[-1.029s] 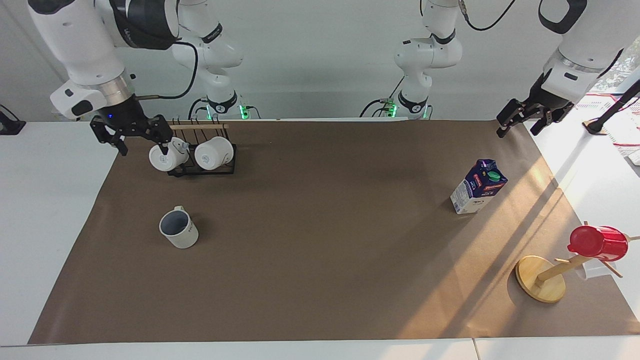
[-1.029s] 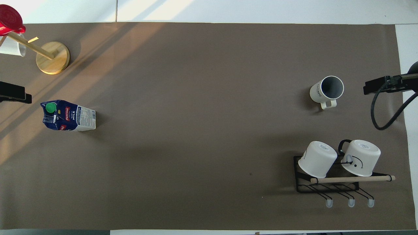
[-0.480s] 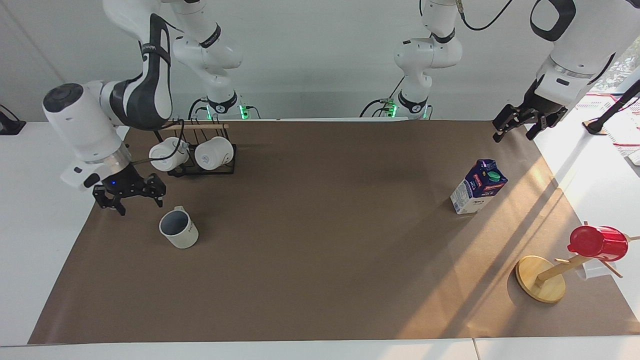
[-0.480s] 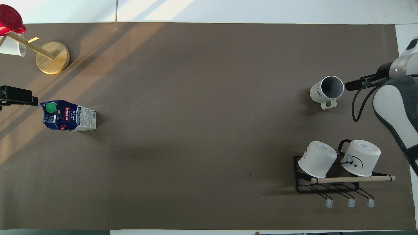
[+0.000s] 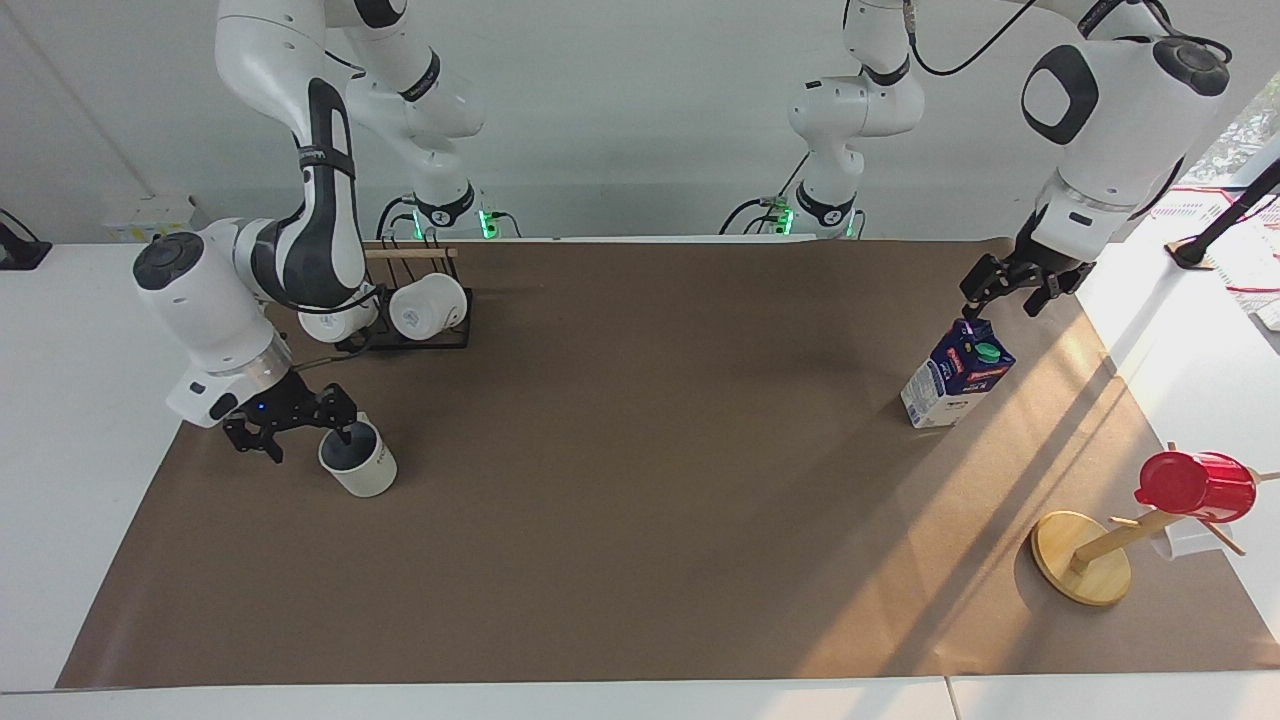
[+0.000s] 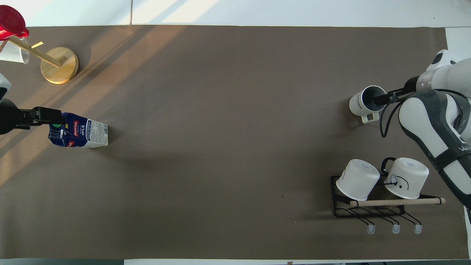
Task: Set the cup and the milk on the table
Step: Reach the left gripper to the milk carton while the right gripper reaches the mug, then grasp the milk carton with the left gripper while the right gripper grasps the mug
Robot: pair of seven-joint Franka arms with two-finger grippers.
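We are reaching: our right gripper [image 5: 296,428], spread, straddles the cup [image 5: 358,459] rim at its three o'clock, our left gripper [image 5: 1004,291], spread, over the milk [image 5: 957,373]; next, clamp both.

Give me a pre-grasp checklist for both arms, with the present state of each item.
1. Cup upright, mouth up, on the table: ok.
2. Right pincer open and astride the cup's rim, one finger over the mouth: ok.
3. Right pincer closed on the rim: not ok.
4. Milk carton upright on the paper: ok.
5. Left pincer open over the carton's top: ok.
6. Left pincer touching the carton: cannot tell.
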